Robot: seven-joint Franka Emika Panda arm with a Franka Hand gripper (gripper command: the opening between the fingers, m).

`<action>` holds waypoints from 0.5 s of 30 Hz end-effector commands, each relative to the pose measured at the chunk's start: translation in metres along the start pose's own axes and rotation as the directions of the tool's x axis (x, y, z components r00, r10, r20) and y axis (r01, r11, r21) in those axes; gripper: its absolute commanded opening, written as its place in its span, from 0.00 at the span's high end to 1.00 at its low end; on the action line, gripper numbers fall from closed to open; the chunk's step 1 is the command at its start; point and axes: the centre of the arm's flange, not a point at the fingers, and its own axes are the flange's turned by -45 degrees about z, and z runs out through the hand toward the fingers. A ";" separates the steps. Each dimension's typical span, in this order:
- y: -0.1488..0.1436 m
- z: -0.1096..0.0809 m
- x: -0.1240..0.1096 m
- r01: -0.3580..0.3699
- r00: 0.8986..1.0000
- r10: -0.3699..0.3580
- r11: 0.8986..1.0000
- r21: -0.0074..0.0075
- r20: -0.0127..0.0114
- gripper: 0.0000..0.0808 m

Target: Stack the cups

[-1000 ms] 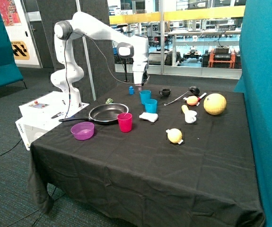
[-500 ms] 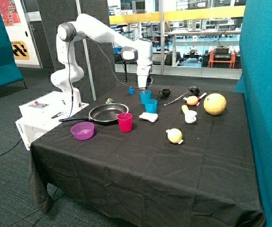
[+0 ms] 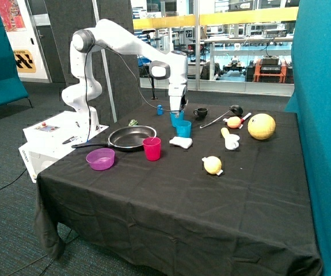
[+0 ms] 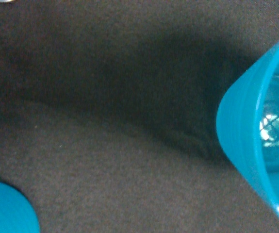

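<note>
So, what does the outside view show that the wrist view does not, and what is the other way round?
Only the outside view shows the arm with its gripper at the rim of the farther blue cup, and the pink-red cup, the frying pan, the purple bowl and the black mug.

Only the wrist view shows the inside of one blue cup down to its shiny bottom.

Both show the black tablecloth and two blue cups standing apart; the nearer blue cup is probably the piece at the wrist view's edge. No cup is stacked.
</note>
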 end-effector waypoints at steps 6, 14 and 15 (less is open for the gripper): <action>0.004 0.016 0.010 -0.006 1.000 0.006 1.000 -0.001 0.000 0.31; 0.003 0.025 0.017 0.000 1.000 0.000 1.000 -0.001 0.000 0.33; 0.003 0.026 0.017 0.000 1.000 0.000 1.000 -0.001 0.000 0.33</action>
